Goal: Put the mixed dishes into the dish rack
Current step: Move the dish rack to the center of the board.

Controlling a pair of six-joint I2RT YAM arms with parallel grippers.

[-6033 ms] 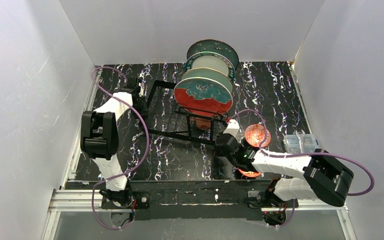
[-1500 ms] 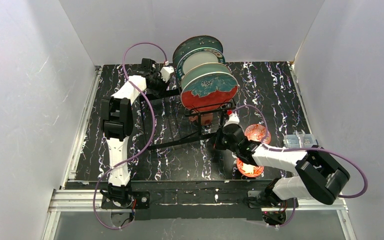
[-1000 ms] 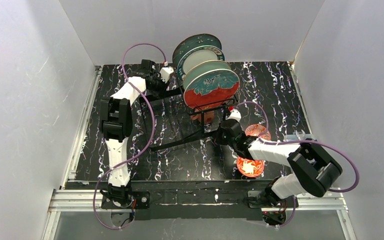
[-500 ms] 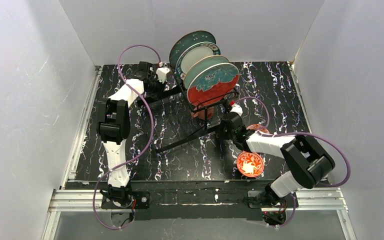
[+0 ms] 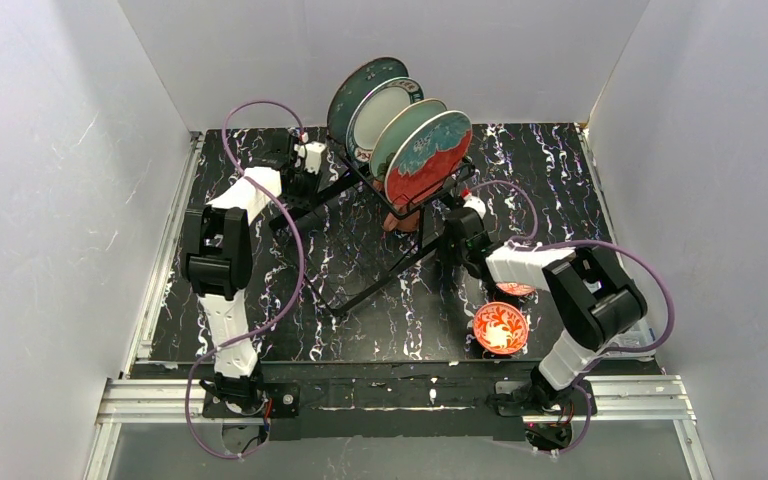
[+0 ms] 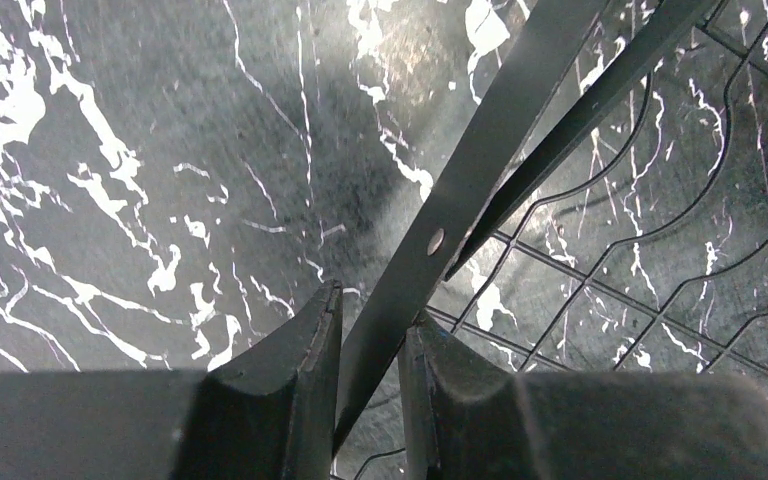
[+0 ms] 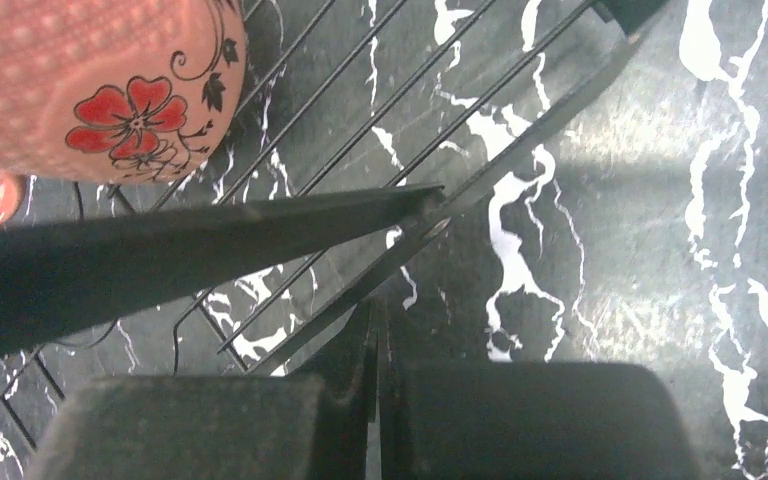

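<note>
The black wire dish rack (image 5: 390, 270) lies at an angle across the marbled table. Upright in its slots stand a dark teal plate (image 5: 358, 92), a white one (image 5: 384, 108), a pale green one (image 5: 407, 124) and a red one (image 5: 432, 152). A terracotta mug (image 5: 398, 220) with a red flower (image 7: 100, 80) sits under them. My left gripper (image 5: 310, 168) is shut on the rack's flat frame bar (image 6: 460, 190). My right gripper (image 5: 457, 228) is shut, its tips (image 7: 375, 335) at the rack's edge bar (image 7: 500, 170). One red-patterned bowl (image 5: 500, 327) sits near the front, another (image 5: 516, 290) is half hidden by the right arm.
White walls (image 5: 80, 150) enclose the table on three sides. The right arm's elbow (image 5: 595, 295) hangs over the table's right side. Purple cables (image 5: 260, 105) loop above both arms.
The rack with its plates has swung round, its plate end moving left and back. Both grippers moved with it. The right arm pulled back from over the front bowl.
</note>
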